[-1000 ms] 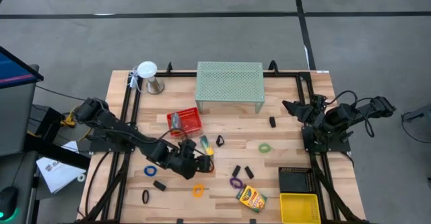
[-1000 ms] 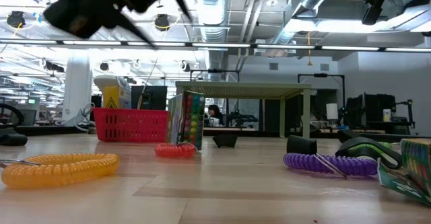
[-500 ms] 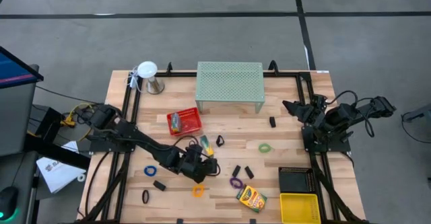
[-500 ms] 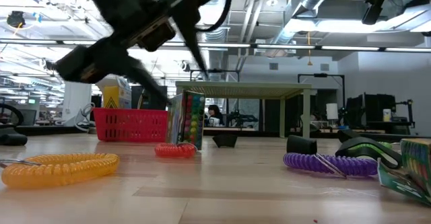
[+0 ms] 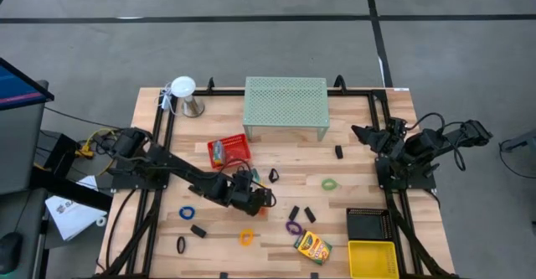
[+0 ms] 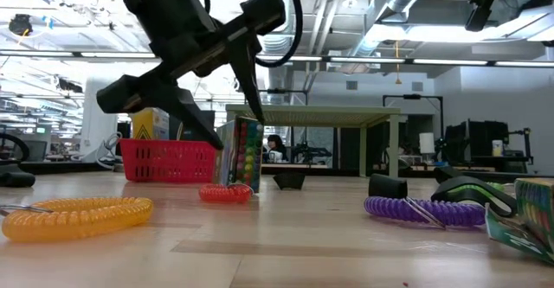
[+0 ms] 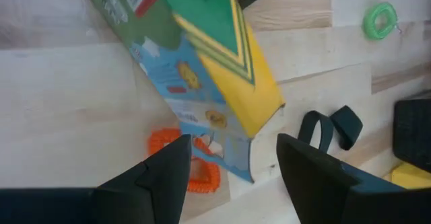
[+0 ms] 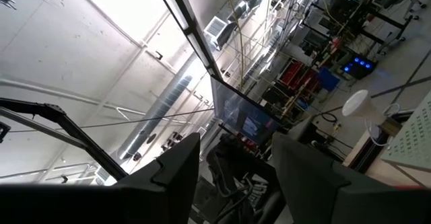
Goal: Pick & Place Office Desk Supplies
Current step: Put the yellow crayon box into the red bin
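- Left gripper (image 5: 254, 193) hangs over the table's middle with its fingers (image 7: 158, 177) spread, nothing between them.
- Directly beneath it stands a crayon box (image 7: 202, 83), upright on the wood, with its long axis level along the table; an orange elastic loop (image 7: 202, 173) lies at its foot.
- Right gripper (image 5: 362, 134) waits well apart at the table's right edge, pointed up at the ceiling, so the left arm is far nearer.
- Red tray (image 5: 239, 154), just behind the left gripper, holds a small pack; what it is I cannot tell.
- Black tray (image 5: 369, 224) and yellow tray (image 5: 372, 258) at the front right look empty.
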`<state>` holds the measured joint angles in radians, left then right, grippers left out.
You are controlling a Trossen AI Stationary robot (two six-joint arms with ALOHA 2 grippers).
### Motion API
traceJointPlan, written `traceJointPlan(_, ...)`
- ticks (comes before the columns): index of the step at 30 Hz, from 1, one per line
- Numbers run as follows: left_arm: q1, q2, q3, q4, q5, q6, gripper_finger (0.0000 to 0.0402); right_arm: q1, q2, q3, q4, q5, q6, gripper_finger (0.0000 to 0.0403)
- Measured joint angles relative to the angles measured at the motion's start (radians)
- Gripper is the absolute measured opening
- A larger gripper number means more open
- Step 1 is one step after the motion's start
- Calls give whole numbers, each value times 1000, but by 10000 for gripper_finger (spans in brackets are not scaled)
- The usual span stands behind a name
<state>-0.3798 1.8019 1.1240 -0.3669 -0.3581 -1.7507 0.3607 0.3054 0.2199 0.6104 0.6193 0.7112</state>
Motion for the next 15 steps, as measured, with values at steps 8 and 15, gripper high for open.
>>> traceJointPlan(8, -2, 0, 0, -13, 20, -1, 214, 0, 0, 0, -3, -17, 3, 182)
traceJointPlan(15, 1, 2, 0, -28, 24, -1, 182, 0, 0, 0, -4, -17, -1, 182)
